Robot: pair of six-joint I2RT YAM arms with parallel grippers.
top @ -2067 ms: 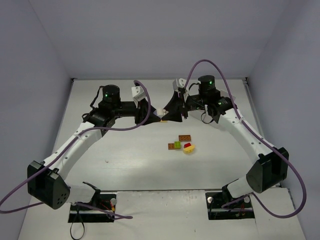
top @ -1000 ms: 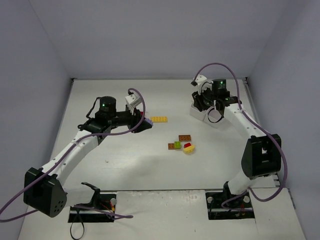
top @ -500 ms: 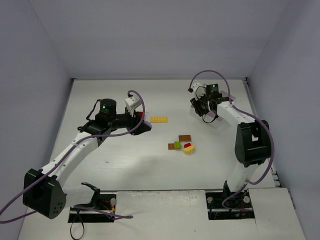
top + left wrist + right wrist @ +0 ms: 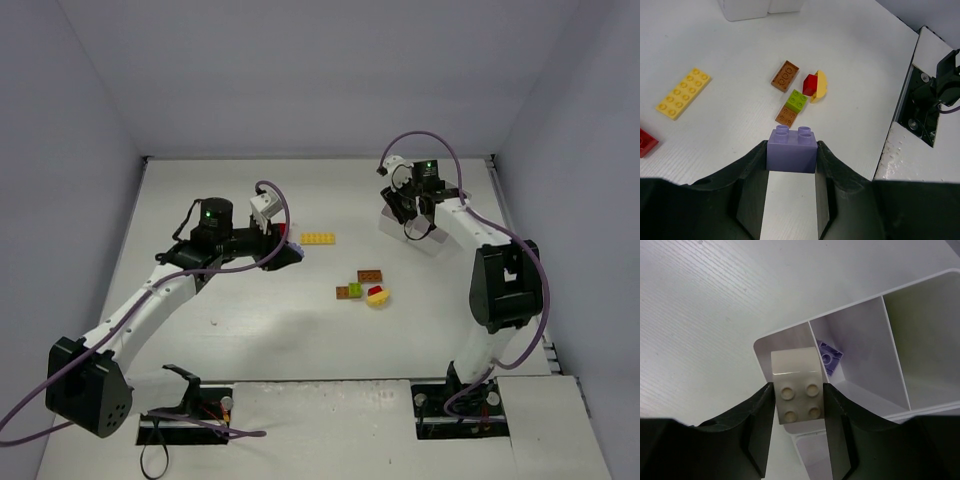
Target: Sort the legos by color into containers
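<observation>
Right gripper (image 4: 798,396) is shown closed on a white brick (image 4: 796,372), which is clamped on two sides by the fingers with its four studs turned toward the wrist camera. The brick is held over a corner compartment of the white divided tray (image 4: 860,335); whether it touches the tray cannot be told. One lavender brick (image 4: 829,356) is seen lying inside the tray, in the compartment next to that corner one, close against the dividing wall.

Left gripper (image 4: 791,156) is closed on a second lavender brick (image 4: 791,145), whose studs point away from the wrist. It is held above the worktop (image 4: 250,310), well apart from the tray and on its left side. The loose bricks are spread on the worktop to the left of the tray.

- A long yellow plate (image 4: 683,93) is laid flat to the left of the tray.
- Nearer the arm bases than the tray, a small cluster is found:
  - a brown brick (image 4: 785,76) lies alone;
  - a lime green brick (image 4: 797,100) is stacked on another brown piece (image 4: 786,117);
  - a red brick (image 4: 810,84) touches a yellow rounded piece (image 4: 820,85).
- A second red brick (image 4: 646,141) is cut by the edge of the left wrist view, farther from the tray than the yellow plate.
</observation>
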